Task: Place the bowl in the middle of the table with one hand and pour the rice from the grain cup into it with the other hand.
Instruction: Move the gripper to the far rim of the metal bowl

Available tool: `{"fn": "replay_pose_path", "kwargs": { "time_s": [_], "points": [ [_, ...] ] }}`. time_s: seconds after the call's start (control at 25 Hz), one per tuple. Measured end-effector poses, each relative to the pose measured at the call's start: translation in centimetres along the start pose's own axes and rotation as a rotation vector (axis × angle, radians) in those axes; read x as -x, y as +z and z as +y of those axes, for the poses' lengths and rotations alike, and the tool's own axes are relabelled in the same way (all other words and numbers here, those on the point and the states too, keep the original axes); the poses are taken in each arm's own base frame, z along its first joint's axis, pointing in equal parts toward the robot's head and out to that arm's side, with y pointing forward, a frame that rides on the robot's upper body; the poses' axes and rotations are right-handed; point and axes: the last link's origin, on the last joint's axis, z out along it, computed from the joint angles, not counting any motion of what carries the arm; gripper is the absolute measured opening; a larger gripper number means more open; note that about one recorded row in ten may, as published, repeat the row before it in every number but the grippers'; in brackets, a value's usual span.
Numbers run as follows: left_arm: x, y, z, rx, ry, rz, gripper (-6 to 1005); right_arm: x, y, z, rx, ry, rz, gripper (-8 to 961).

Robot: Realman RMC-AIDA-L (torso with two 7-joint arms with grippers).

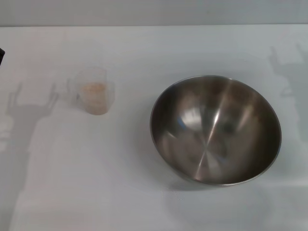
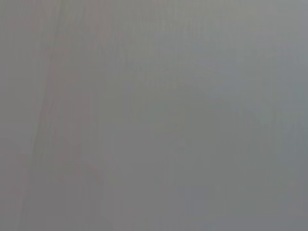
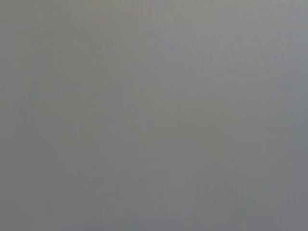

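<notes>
A large stainless-steel bowl (image 1: pixel 215 129) sits on the white table (image 1: pixel 144 192), right of the middle, standing level, with nothing in it. A small clear grain cup (image 1: pixel 93 91) stands upright at the left, about half full of pale beige rice (image 1: pixel 95 93). Neither hand shows in the head view; only their shadows fall on the table at the far left and far right. Both wrist views show only a plain grey surface.
A small dark edge (image 1: pixel 1 55) shows at the far left border of the head view. The table's far edge (image 1: pixel 154 25) runs across the top of that view.
</notes>
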Motion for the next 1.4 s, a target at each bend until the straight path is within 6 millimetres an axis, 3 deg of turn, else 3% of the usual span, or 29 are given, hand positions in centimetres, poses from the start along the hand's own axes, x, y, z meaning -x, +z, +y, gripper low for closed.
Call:
{"fn": "replay_pose_path", "kwargs": {
  "time_s": [1.16, 1.4],
  "points": [
    [0.03, 0.01, 0.19, 0.008, -0.002, -0.001, 868, -0.08, -0.12, 0.06, 0.002, 0.001, 0.005, 720],
    [0.01, 0.12, 0.2, 0.011, -0.002, 0.001, 868, -0.36, 0.75, 0.66, 0.132, 0.194, 0.07, 720]
  ]
}}
